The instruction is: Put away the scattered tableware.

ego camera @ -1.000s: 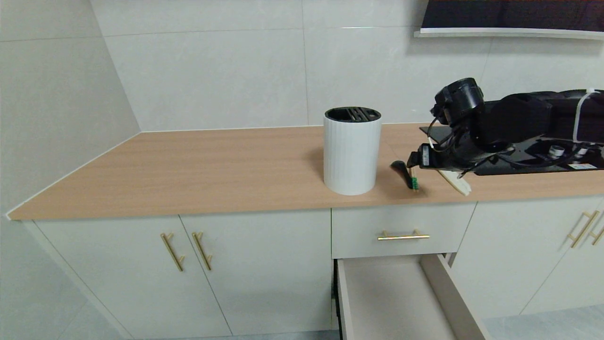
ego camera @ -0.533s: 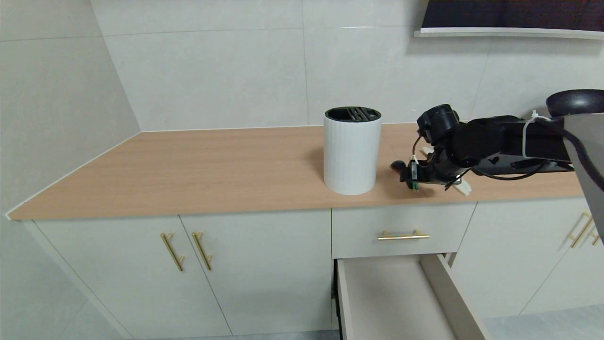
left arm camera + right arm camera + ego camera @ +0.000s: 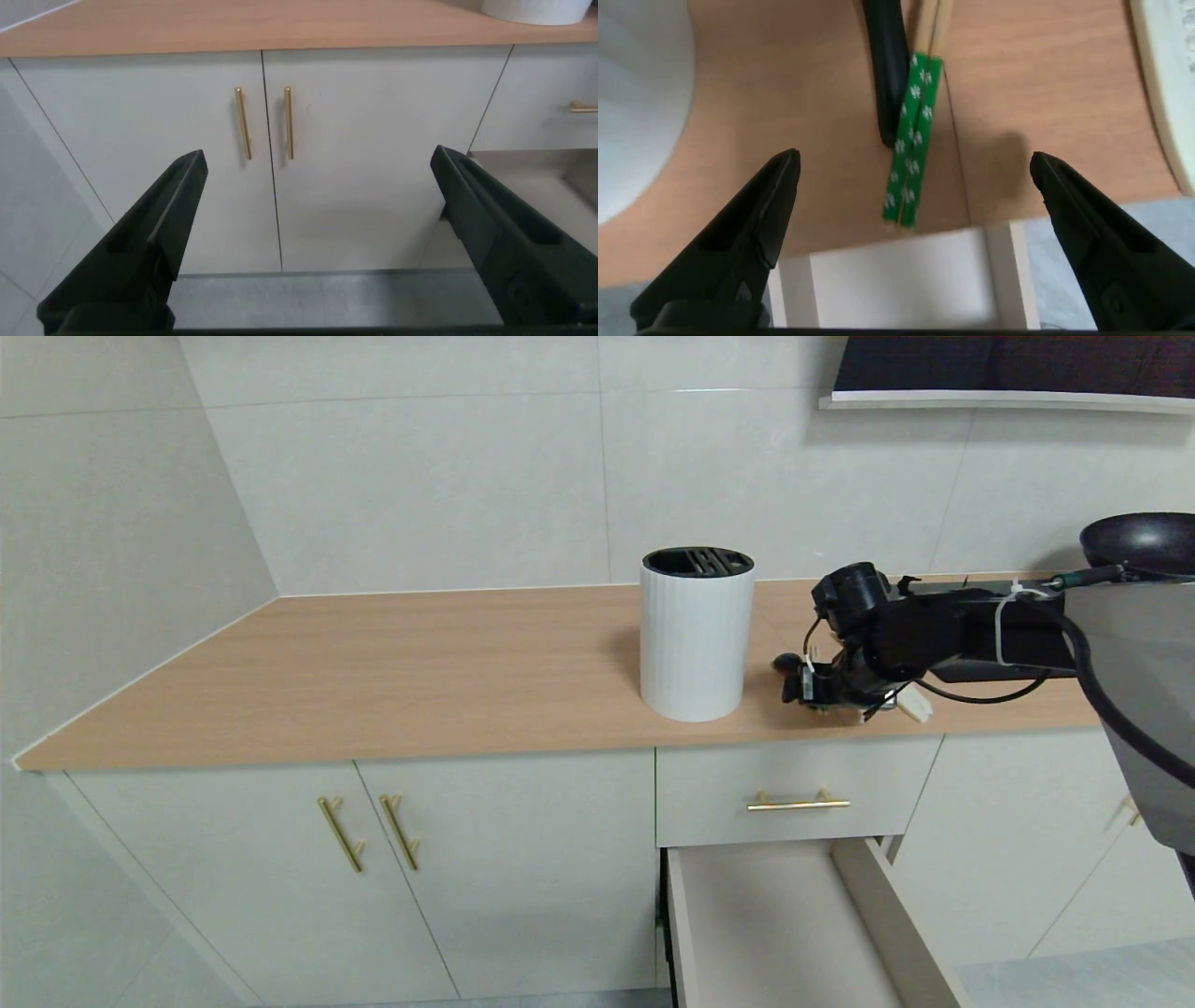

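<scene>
right wrist view: right gripper [image 3: 913, 247] spread wide, nothing between its fingers, hovering over the chopsticks [image 3: 911, 149]. their green ends lie near the counter [image 3: 785, 187] edge, touching a black spoon handle [image 3: 885, 75]; both are cut off by the frame. head view: chopsticks mostly hidden under the arm, at 3 o'clock of the white holder [image 3: 696, 635]. a white utensil [image 3: 915, 707] pokes out, kind unclear. open drawer [image 3: 766, 924] at 6 o'clock. left gripper [image 3: 318, 243] spread, empty, facing cabinet doors [image 3: 266, 177].
</scene>
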